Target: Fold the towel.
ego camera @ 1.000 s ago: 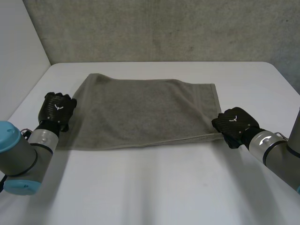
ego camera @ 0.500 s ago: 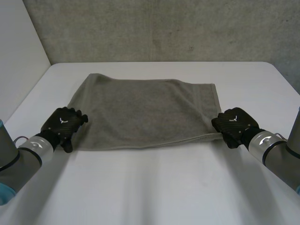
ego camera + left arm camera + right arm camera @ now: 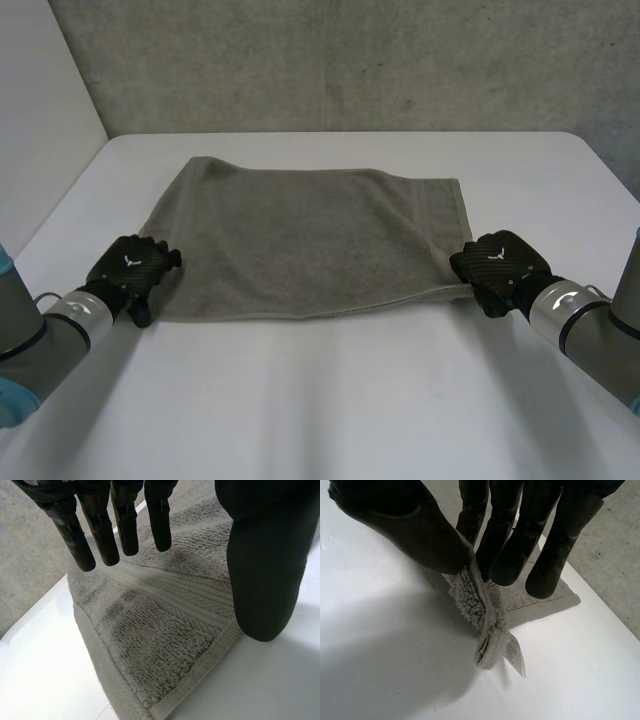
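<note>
Since the towel [image 3: 310,240] looks thick, soft and fluffy, I think it will flop and sag as soon as it is lifted. It will not keep its shape by itself. It looks light, it cannot break, and its little loops should give fingers plenty to hold, so it should not slip. I think the best places to hold it are the two near corners, because then the edge between them stays straight.

It lies spread out flat on the white table [image 3: 350,400], more to the far side than the near side. Its long way runs from left to right and its short way runs from near to far. One long edge faces the robot.

At the near right corner, the right hand [image 3: 497,262] pinches the cloth between its thumb and fingers. That corner is bunched up and lifted a little off the table, and a small white label [image 3: 514,652] hangs from it.

At the near left corner is the left hand [image 3: 135,268]. Its fingers are straight and spread over the towel, its thumb is out past the near edge, and it holds nothing. I think this hand has to grab its corner too before both corners can go over to the far edge.
</note>
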Robot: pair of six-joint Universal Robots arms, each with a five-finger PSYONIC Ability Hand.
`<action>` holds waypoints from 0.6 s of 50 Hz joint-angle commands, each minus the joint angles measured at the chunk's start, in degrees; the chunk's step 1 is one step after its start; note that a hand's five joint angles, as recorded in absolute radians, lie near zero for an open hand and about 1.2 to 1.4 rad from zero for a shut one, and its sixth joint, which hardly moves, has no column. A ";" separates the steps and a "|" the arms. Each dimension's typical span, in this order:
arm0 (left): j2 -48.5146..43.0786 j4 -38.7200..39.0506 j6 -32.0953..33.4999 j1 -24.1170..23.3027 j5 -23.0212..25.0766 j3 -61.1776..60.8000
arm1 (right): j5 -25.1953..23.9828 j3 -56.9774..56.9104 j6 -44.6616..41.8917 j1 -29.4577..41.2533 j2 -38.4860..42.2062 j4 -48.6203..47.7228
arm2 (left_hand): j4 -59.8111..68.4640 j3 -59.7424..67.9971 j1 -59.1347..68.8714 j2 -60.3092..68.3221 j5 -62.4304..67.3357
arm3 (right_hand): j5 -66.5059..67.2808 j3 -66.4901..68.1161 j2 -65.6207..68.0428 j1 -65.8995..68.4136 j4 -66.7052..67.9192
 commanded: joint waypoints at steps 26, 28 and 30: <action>-3.89 2.78 -0.78 -0.18 -0.59 6.74 | -0.09 -0.09 0.00 -0.14 0.21 -0.02 | 16.42 16.38 16.41 16.39 16.39 | 1.45 3.05 3.75 3.83 3.31; -4.15 3.05 -0.87 -0.27 -0.59 6.92 | 0.00 -0.09 0.00 -0.14 0.21 -0.02 | 16.76 16.71 16.74 16.72 16.73 | 1.45 3.05 3.75 3.83 3.31; -4.24 3.23 -0.96 -0.27 -0.59 7.10 | -0.09 -0.09 0.00 -0.14 0.21 -0.02 | 17.26 17.22 17.25 17.23 17.23 | 1.45 3.05 3.75 3.83 3.31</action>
